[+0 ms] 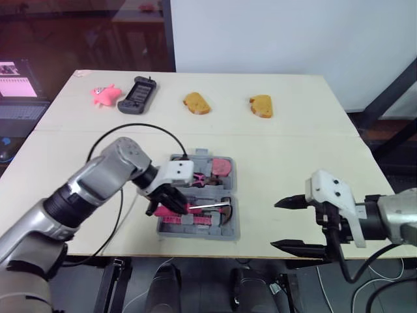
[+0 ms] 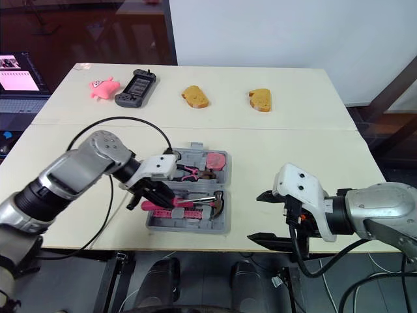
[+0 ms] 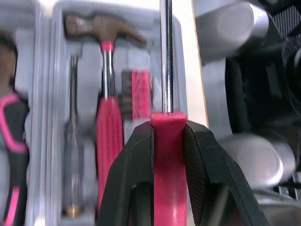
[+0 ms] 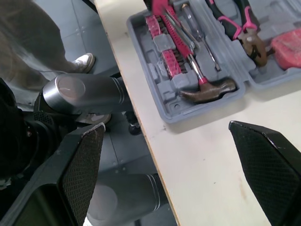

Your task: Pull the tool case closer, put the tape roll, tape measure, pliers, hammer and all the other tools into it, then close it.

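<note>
The grey tool case (image 1: 233, 228) lies open near the table's front edge. Inside it I see a pink-handled hammer (image 3: 106, 117), pliers (image 4: 235, 23), a red tape measure (image 1: 222, 167) and a second screwdriver (image 3: 73, 141). My left gripper (image 1: 171, 203) hangs just over the case's near half, shut on the pink handle of a screwdriver (image 3: 168, 165). Its steel shaft (image 1: 210, 207) points right along the case's front edge. My right gripper (image 1: 275, 224) stands open to the right of the case, at the table's front edge, with nothing between its fingers (image 4: 84, 160).
At the table's far side lie a pink toy (image 1: 104, 94), a black handheld device (image 1: 137, 94) and two bread-shaped pieces (image 1: 196, 103) (image 1: 261, 105). A laptop (image 1: 16, 85) sits beyond the left edge. A person's shoe (image 4: 84, 61) is on the floor below the table front.
</note>
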